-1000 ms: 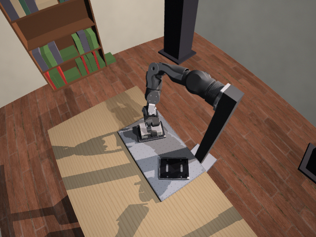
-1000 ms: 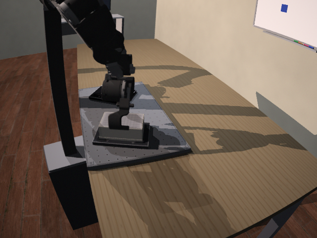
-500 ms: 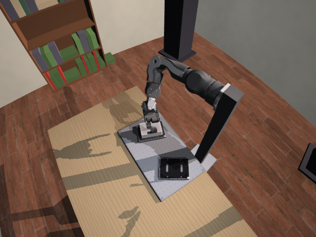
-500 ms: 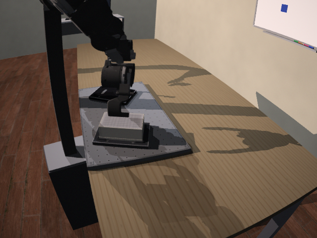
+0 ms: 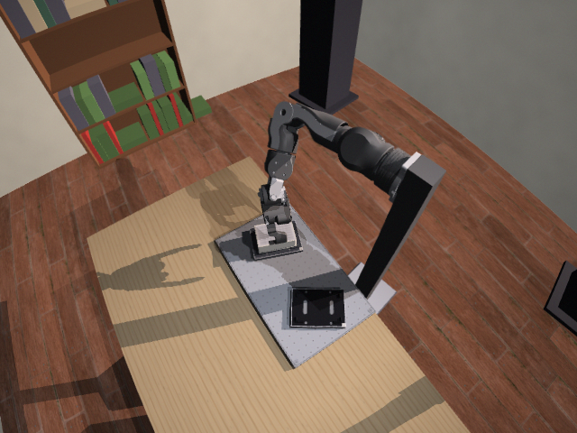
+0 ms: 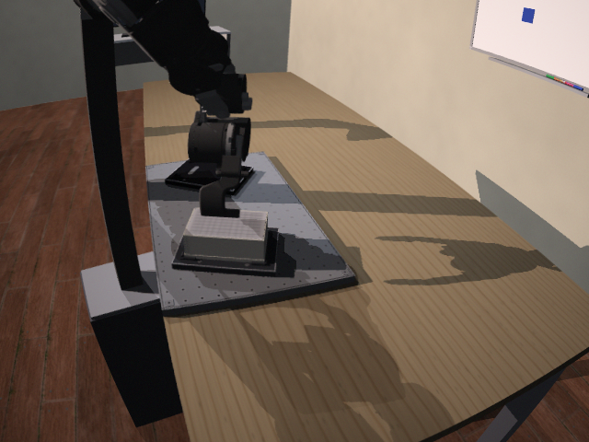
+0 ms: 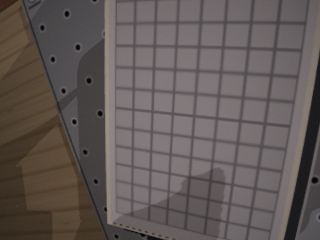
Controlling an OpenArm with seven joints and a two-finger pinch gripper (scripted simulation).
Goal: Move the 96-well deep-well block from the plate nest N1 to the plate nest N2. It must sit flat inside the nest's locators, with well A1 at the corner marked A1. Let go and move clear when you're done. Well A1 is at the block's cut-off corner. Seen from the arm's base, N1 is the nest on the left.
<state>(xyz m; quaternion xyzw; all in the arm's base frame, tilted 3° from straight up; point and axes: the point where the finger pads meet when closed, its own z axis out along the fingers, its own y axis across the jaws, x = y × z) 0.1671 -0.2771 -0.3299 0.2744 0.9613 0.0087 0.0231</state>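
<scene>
The white 96-well deep-well block (image 5: pixel 273 238) sits in the black plate nest N2 (image 6: pixel 228 261), the one farther from the arm's pedestal, and looks level in the exterior view (image 6: pixel 225 235). My gripper (image 5: pixel 276 231) hangs just above the block's top with its fingers open and nothing between them; one dark finger (image 6: pixel 218 202) ends close over the top face. The wrist view shows the block's grid of wells (image 7: pixel 205 115) from close above. I cannot make out the cut-off corner. The other nest, N1 (image 5: pixel 317 308), is empty and shows two slots.
Both nests stand on a grey perforated baseplate (image 5: pixel 288 280) on the wooden table (image 5: pixel 209 336). The arm's dark pedestal (image 5: pixel 400 224) rises at the baseplate's edge. A bookshelf (image 5: pixel 102 74) and a dark pillar (image 5: pixel 328 50) stand off the table.
</scene>
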